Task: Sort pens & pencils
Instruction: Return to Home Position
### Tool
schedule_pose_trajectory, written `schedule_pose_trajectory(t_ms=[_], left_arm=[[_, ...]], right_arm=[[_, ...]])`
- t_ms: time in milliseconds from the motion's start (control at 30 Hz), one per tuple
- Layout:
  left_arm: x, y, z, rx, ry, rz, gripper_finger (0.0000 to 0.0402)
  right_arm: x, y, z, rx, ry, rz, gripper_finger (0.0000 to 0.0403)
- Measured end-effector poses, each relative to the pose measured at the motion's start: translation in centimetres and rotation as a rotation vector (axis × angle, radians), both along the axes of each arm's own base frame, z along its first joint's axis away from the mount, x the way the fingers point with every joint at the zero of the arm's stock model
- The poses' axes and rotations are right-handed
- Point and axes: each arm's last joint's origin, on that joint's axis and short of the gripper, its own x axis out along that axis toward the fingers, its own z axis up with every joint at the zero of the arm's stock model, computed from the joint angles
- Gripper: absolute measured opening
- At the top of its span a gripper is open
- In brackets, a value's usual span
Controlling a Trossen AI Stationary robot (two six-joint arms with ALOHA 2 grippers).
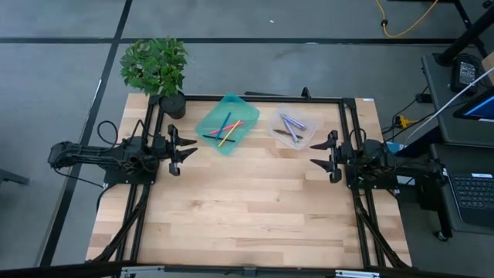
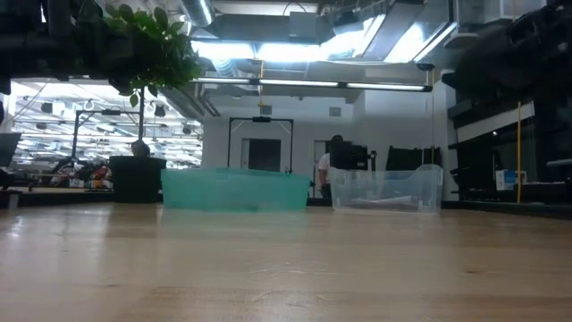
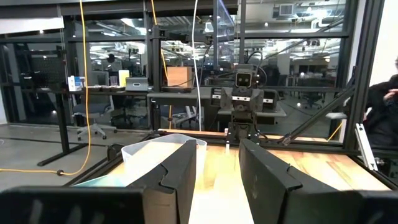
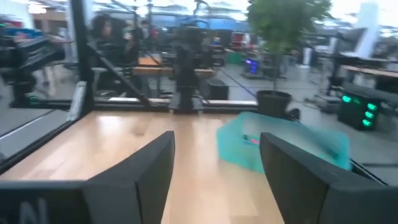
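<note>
Several slim pens & pencils (image 1: 225,129), pink, yellow and blue, lie in a teal tray (image 1: 211,123) at the table's far side. Lavender and dark ones (image 1: 291,127) lie in a clear tray (image 1: 307,122) to its right. My left gripper (image 1: 187,149) hangs open above the table's left edge, level, pointing right, with nothing between its fingers (image 3: 217,180). My right gripper (image 1: 319,157) hangs open above the right edge, pointing left, with nothing between its fingers (image 4: 214,180). Both trays rest flat on the wood and show in the low view as the teal tray (image 2: 234,190) and the clear tray (image 2: 386,189).
A potted plant (image 1: 158,71) stands at the table's far left corner. A black frame (image 1: 247,98) runs along the far edge and down both sides of the wooden table (image 1: 247,216). A person (image 3: 382,102) shows in the room beyond.
</note>
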Motion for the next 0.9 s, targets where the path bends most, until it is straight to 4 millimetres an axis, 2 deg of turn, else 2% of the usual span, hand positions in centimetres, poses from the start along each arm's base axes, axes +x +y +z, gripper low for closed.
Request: schedule_pose_trajectory(t_ms=[267, 600, 900], left_arm=[[0.00, 0.00, 0.00, 0.000, 0.000, 0.000, 0.0115], [0.00, 0.00, 0.00, 0.000, 0.000, 0.000, 0.0115], [0.00, 0.00, 0.00, 0.000, 0.000, 0.000, 0.0115]], right_arm=[[-0.05, 0.36, 0.44, -0.051, -0.045, 0.116, 0.0236], [-0.06, 0.37, 0.53, -0.064, -0.055, 0.120, 0.0236], [-0.06, 0.37, 0.51, -0.215, -0.055, 0.103, 0.0236]])
